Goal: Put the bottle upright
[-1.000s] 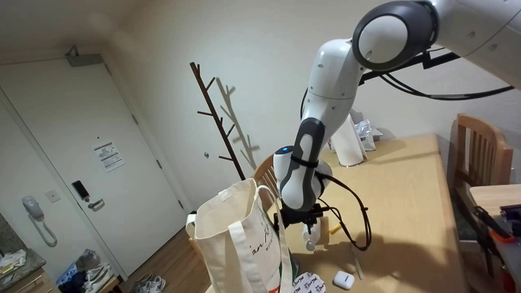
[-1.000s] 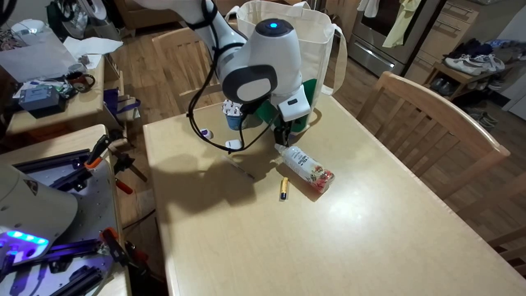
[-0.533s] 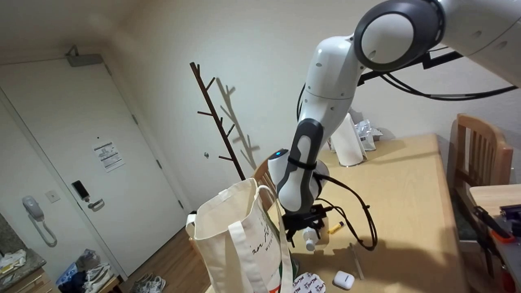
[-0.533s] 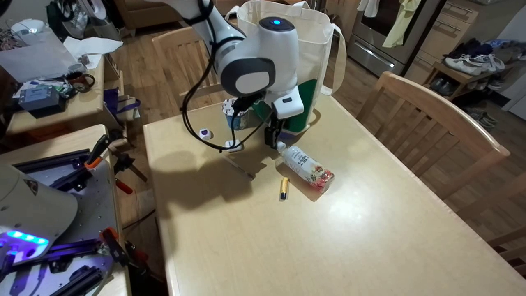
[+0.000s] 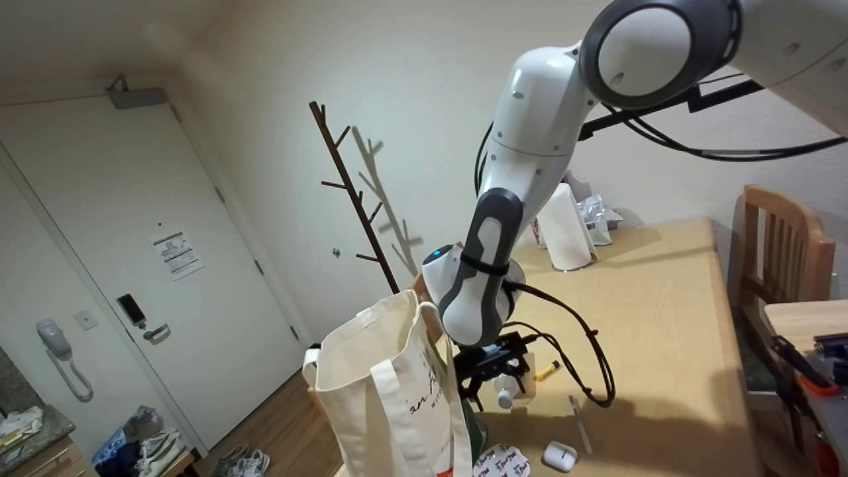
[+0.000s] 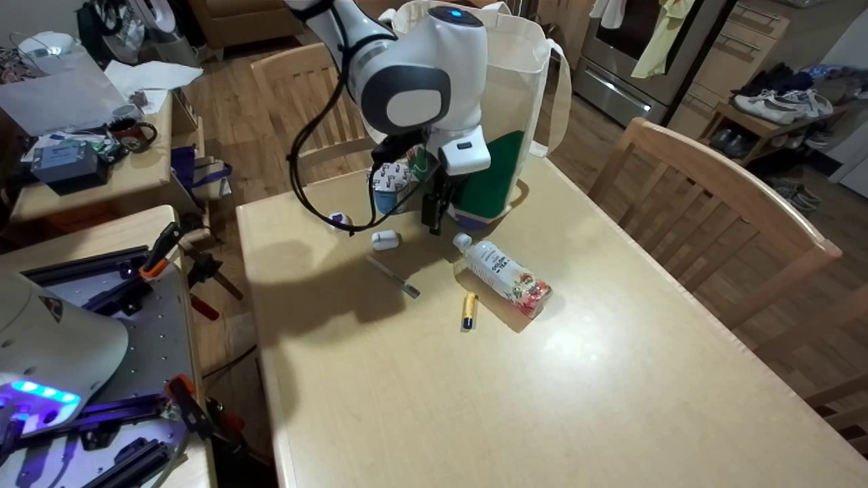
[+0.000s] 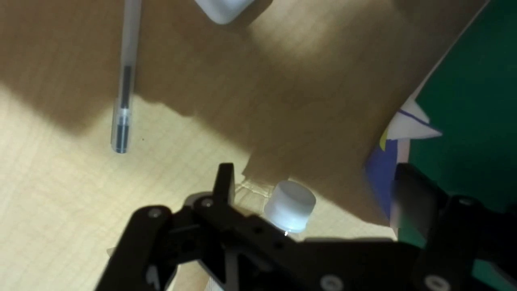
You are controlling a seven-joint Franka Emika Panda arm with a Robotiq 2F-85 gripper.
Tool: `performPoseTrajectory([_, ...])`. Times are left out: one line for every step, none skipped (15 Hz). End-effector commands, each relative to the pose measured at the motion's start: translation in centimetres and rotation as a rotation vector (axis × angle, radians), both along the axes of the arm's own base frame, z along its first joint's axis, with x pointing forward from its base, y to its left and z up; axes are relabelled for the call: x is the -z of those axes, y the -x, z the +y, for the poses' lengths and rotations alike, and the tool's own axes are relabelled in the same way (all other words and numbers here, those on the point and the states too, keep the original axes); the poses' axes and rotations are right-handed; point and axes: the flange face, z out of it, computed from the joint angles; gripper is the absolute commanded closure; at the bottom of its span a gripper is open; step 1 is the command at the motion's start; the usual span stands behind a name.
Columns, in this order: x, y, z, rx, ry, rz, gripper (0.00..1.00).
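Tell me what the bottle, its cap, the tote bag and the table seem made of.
Bottle: probably clear, glossy plastic; its base end looks see-through, though glass isn't ruled out.
Cap: likely smooth plastic, opaque white, softly shiny.
Tote bag: apparently matte canvas or similar cloth, given its soft creases.
Table: wood or laminate, satin; fine grain shows, and a bright glare patch.

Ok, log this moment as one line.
bottle: lying on table | end effector: open, holding nothing, near cap | upright: not yet

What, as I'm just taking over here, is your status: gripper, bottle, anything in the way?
Gripper open, holding nothing. Bottle lying on its side, not yet upright. Tote bag close beside the gripper, might crowd the move.
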Motion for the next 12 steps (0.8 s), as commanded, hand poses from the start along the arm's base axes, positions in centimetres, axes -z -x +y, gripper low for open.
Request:
performPoseTrajectory([1.1,0.1,-1.0,0.057,-0.010,0.010,0.00])
performPoseTrajectory([1.5,0.3,-1.3,0.075,-0.008,0.011,0.00])
performPoseTrajectory([1.9,0.4,-1.7,0.092,-0.005,0.006,0.00])
performPoseTrajectory([2.2,0.4,-2.1,0.107,-0.001,-0.009,0.00])
performPoseTrajectory([2.4,0.4,-2.4,0.120,-0.001,-0.043,0.00])
performPoseTrajectory([2.6,0.4,-2.6,0.140,0.002,-0.067,0.00])
performPoseTrajectory([2.7,0.4,-2.9,0.161,0.001,-0.113,0.00])
performPoseTrajectory([2.5,0.3,-3.1,0.180,0.002,-0.159,0.00])
performPoseTrajectory([2.5,0.1,-3.2,0.198,0.006,-0.202,0.00])
performPoseTrajectory([2.5,-0.1,-3.4,0.204,0.005,-0.235,0.00])
performPoseTrajectory([2.5,-0.3,-3.4,0.203,0.000,-0.263,0.00])
performPoseTrajectory([2.5,-0.4,-3.3,0.203,-0.006,-0.271,0.25])
